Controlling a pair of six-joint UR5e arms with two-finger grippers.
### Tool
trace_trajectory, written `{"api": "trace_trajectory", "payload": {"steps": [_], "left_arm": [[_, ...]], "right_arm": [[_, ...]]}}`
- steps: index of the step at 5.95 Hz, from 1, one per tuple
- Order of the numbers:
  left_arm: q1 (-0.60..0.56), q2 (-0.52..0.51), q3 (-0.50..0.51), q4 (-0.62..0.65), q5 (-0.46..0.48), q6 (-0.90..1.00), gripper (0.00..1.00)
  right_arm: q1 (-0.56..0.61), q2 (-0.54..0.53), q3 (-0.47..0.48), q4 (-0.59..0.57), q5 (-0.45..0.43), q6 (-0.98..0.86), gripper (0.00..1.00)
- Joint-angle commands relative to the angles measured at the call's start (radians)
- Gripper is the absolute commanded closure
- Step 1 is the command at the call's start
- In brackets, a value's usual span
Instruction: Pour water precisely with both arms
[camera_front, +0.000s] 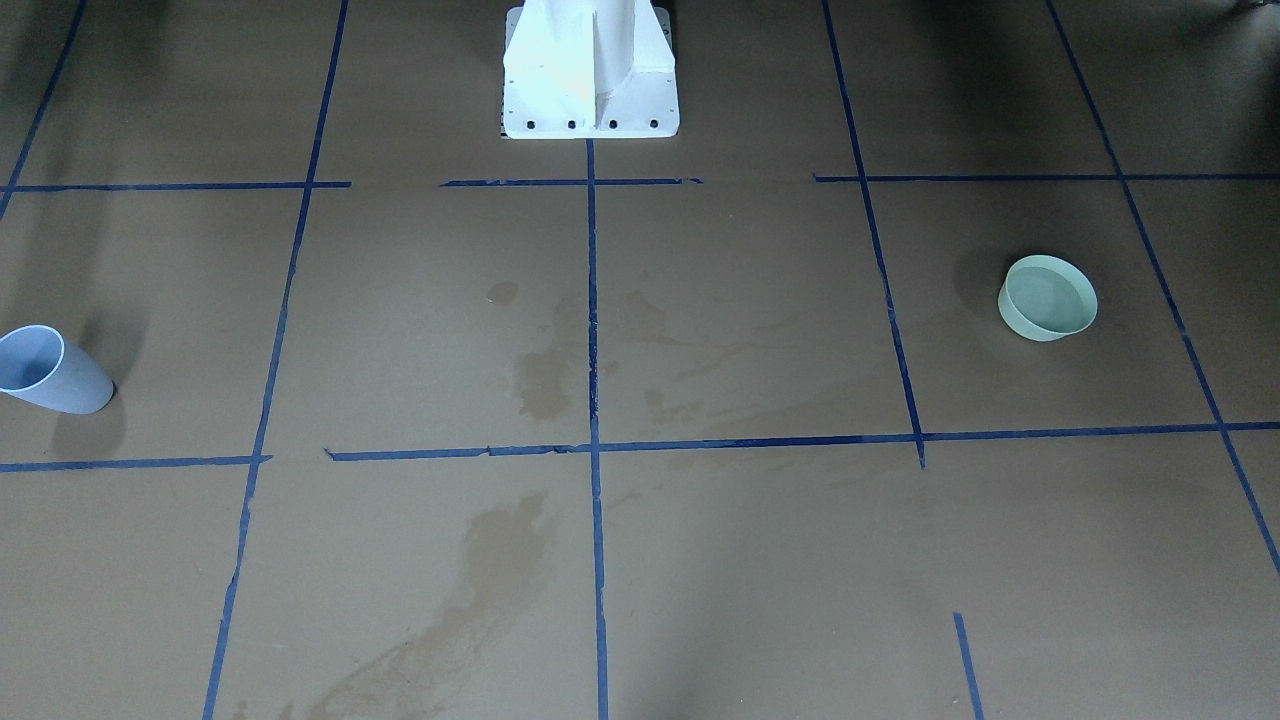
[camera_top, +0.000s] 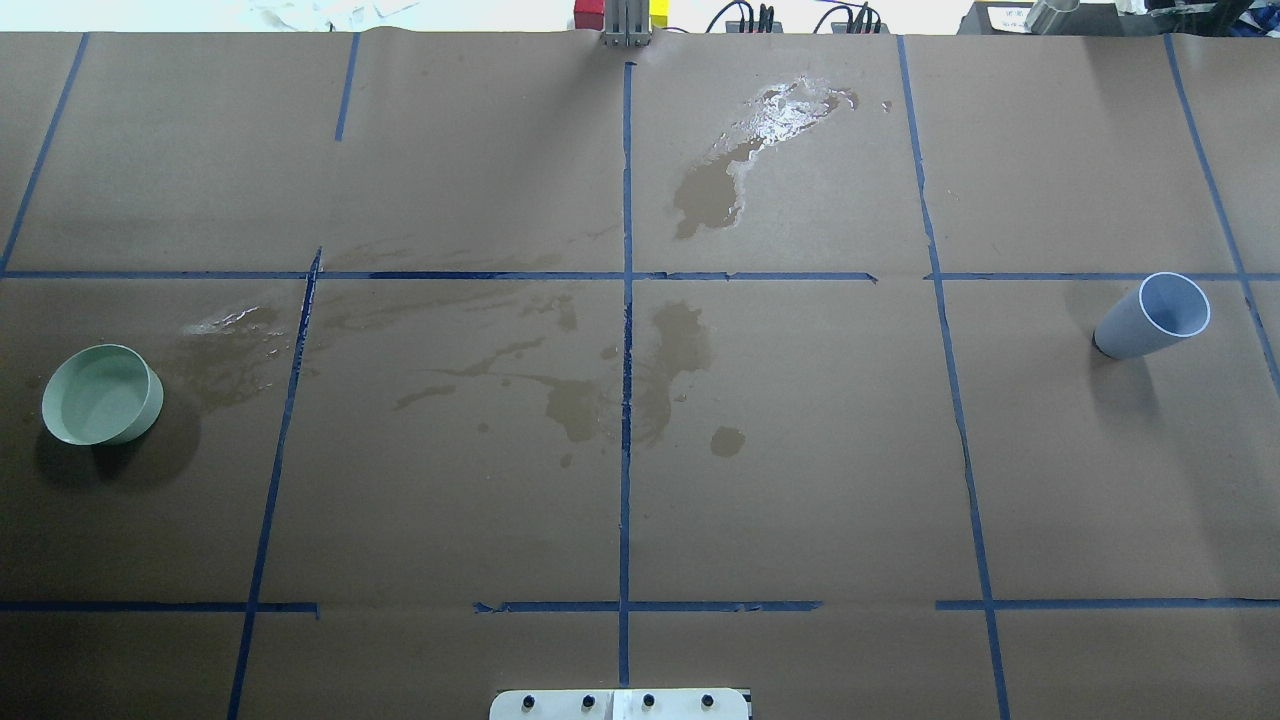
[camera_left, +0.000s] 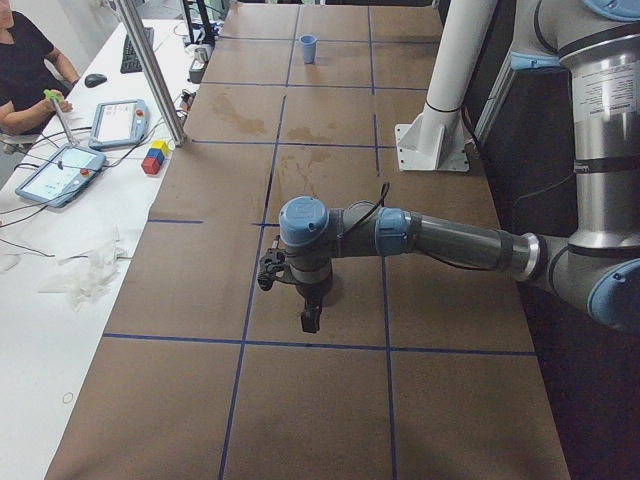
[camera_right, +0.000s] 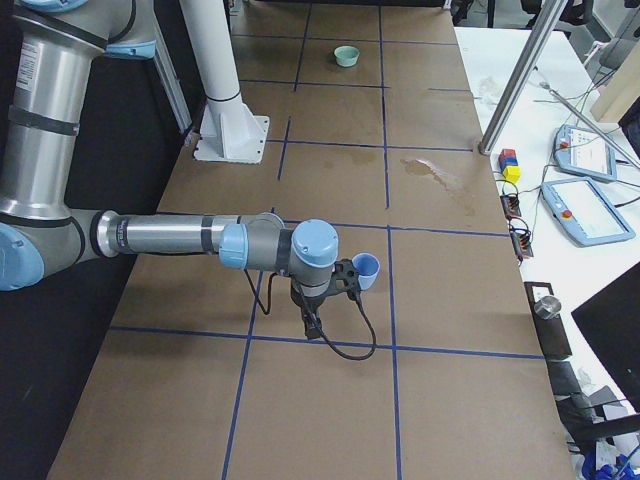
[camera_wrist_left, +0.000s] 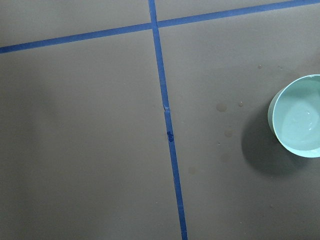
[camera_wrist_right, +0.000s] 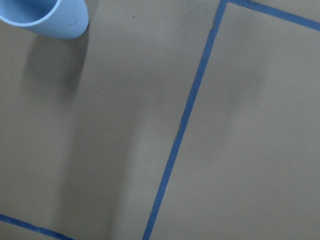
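At the table's left, the green bowl (camera_top: 100, 395) stood upright, the water (camera_wrist_left: 300, 120) a faint shimmer inside it. The left arm (camera_left: 450, 240) reached out level above the brown paper (camera_top: 800, 450). Its left gripper (camera_left: 266, 272) showed too small to tell whether it was open or closed. Darker stains (camera_top: 580, 405) marked the middle. At the right, the blue cup (camera_top: 1150, 320) stood alone. The right arm (camera_right: 170, 237) reached out level too, and the state of the right gripper (camera_right: 348, 274) likewise could not be told.

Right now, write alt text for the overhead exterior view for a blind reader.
A shallow pale green round bowl sits at the left of a brown paper-covered table, a tall pale blue cup at the far right. Blue tape lines grid it; dark stains blotch the middle.
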Motion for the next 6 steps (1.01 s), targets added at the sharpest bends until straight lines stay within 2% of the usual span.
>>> {"api": "trace_trajectory", "payload": {"steps": [1,6], "left_arm": [[-0.001,0.001,0.008,0.0,0.0,0.001,0.0],[0.0,0.001,0.014,0.0,0.0,-0.005,0.0]], "right_arm": [[0.0,0.002,0.001,0.0,0.0,0.002,0.0],[0.0,0.002,0.001,0.002,0.002,-0.005,0.0]]}}
